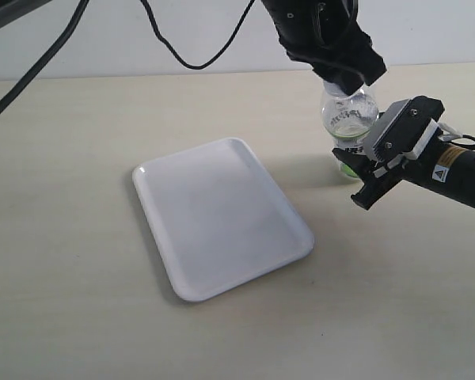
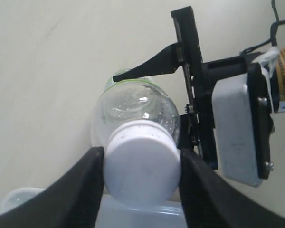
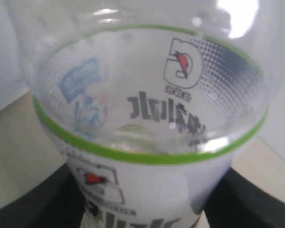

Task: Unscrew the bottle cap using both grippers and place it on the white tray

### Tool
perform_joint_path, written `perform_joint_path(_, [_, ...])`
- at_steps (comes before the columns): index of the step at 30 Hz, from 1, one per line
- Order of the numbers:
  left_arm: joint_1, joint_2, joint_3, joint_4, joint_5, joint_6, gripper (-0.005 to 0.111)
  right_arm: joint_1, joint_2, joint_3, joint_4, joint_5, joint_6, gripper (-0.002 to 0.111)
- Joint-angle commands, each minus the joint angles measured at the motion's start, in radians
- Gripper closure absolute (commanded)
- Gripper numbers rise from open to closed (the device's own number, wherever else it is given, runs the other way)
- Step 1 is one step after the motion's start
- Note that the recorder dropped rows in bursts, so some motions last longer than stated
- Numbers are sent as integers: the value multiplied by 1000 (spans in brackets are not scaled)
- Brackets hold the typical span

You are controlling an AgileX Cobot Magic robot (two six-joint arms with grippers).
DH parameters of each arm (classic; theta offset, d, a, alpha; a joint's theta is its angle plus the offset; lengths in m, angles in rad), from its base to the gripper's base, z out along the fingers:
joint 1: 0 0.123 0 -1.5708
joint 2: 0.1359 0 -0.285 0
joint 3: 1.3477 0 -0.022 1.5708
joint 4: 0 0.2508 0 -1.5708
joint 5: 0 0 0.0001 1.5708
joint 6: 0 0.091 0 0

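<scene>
Left claw (image 1: 344,83): I'm squeezing the bottle cap (image 2: 141,168), which is sitting on the bottle (image 1: 348,119).
Right claw (image 3: 137,204): I'm gripping the bottle's lower body, upright on the counter (image 1: 79,277).
White tray (image 1: 222,214): lying near us.

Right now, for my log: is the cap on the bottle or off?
On. Left wrist view: the bottle cap sits on the bottle, clamped by the left gripper.

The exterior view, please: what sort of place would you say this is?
Probably a robotics lab test bench: a plain pale table with a white tray and one bottle staged on it, a black cable trailing above, a blank wall behind.
</scene>
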Motion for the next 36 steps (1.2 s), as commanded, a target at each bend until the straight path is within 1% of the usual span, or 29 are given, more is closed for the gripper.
perform_joint_path(1, [-12,-6,-2,-37,33,-166,107,-4,13,4,5,97,14,108])
perform_joint_path(10, [-12,-6,-2,-40,26,-292,107,-4,13,4,5,97,36,108])
perform_joint_path(21, [-12,-6,-2,-40,20,-255,106,-4,13,4,1,97,39,108])
perform_joint_path(23, [-12,-6,-2,-40,18,-260,98,-4,13,4,1,97,41,108])
perform_joint_path(24, [-12,-6,-2,-40,15,-262,91,-4,13,4,1,97,41,108])
perform_joint_path(27, [-12,-6,-2,-40,15,-262,65,-4,13,4,1,97,41,108])
perform_joint_path(28, [-12,-6,-2,-40,7,-262,50,-4,13,4,1,97,41,108])
perform_joint_path(30, [-12,-6,-2,-42,-9,-262,39,-4,13,4,1,97,41,108])
perform_joint_path(33, [-12,-6,-2,-42,-31,-260,38,-4,13,4,1,97,41,108])
perform_joint_path(36, [-12,-29,-2,-30,-41,-195,38,-4,13,4,1,97,43,108])
